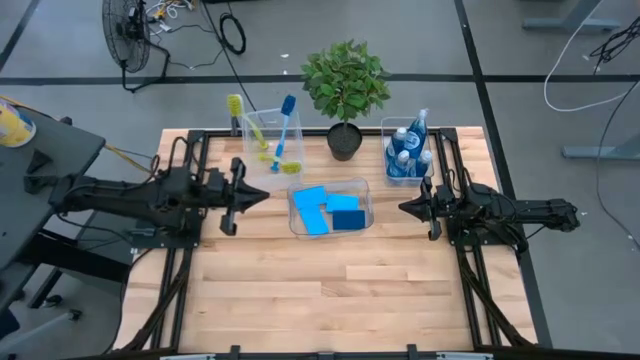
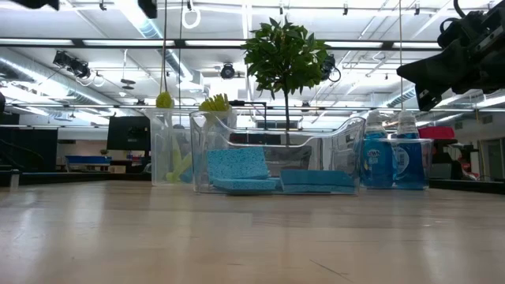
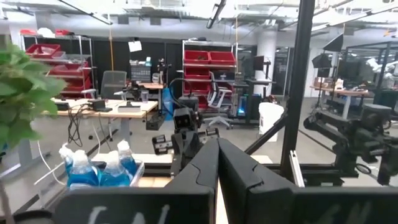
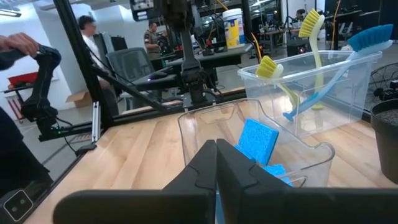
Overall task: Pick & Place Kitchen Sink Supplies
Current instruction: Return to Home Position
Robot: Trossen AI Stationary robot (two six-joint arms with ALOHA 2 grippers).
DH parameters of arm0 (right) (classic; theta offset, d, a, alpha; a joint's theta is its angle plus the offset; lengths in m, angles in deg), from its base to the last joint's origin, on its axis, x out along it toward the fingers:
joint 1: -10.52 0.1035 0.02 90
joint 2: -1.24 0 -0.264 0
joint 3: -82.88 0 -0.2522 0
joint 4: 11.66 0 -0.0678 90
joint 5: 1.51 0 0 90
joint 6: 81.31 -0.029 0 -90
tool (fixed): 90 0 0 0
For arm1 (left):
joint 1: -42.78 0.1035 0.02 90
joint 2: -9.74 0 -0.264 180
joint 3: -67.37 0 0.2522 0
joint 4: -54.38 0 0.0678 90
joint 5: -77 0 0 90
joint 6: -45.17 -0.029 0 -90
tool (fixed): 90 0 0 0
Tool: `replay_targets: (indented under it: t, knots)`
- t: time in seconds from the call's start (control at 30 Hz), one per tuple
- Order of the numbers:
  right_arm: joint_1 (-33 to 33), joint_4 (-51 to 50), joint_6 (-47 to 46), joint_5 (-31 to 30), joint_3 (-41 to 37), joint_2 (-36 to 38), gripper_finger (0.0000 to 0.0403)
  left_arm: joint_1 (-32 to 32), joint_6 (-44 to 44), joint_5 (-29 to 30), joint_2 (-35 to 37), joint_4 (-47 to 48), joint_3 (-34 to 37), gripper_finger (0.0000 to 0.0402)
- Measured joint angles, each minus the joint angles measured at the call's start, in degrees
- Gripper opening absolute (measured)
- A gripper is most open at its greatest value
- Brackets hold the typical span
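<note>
Jaws closed; flat sponges (image 1: pixel 316 208) in clear bin (image 1: pixel 369 204).

grey floor (image 1: pixel 420 40) — standing fan (image 1: pixel 125 30), shelves of red bins (image 3: pixel 208 59)

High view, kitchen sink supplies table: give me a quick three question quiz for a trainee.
1. True or false: the blue brush shares the brush bin with two yellow-green brushes.
2. The sponges lie in: A the middle bin; B the bottle bin; C loose on the table.
3. Fill in: the left gripper and right gripper are both ____ and empty.
Key: 1 true; 2 A; 3 shut.
</note>
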Motion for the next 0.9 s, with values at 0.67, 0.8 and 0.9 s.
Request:
replay_targets:
  t: [0.67, 0.8, 0.9]
  knots:
    - [0.0, 0.0, 0.0, 0.17, 0.0, 0.0, 0.0009, 3.08, -1.36, 1.15, 22.08, -14.47, 21.77, 0.0014]
    - [0.0, 0.0, 0.0, 0.17, 0.0, 0.0, 0.0009, 3.41, -1.59, 1.12, 24.5, -19.58, 24.01, 0.0014]
    - [0.0, 0.02, 0.0, 0.17, 0.0, 0.0, 0.0009, 3.64, -1.95, 1.14, 26.42, -19.41, 25.03, 0.0014]
